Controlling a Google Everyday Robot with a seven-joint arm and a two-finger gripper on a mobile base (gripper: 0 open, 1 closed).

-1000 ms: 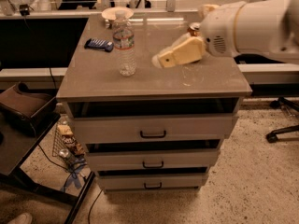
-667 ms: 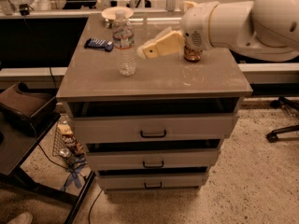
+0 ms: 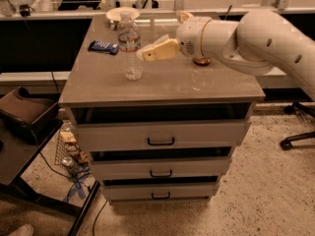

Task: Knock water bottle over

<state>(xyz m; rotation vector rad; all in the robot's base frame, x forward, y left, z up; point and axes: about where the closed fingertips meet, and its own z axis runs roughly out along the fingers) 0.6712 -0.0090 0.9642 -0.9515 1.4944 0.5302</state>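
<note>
Gripper [image 3: 146, 54] level with water bottle [image 3: 131, 48] upper half, likely high for leverage; bottle upright just ahead of the jaw tips, contact uncertain; jaws look open, empty, serving as blunt pusher.

Bottle: my target, the water bottle [image 3: 131, 53], is clear ribbed plastic, tall and narrow.
Cap: pale, in place at the top.
Label: a band round the upper part; I cannot read its print.
Body: the lower part is see-through; I cannot tell how full it is.
Pose: upright on its base, not knocked over yet.
Place: on the grey cabinet top [image 3: 172, 85], in the left half as the camera sees it, set back from the front edge.
My gripper: my gripper [image 3: 144, 55] points its tip at the bottle's side, about mid-height, just below the label band. It is just beside the bottle; I cannot tell whether it touches.
</note>
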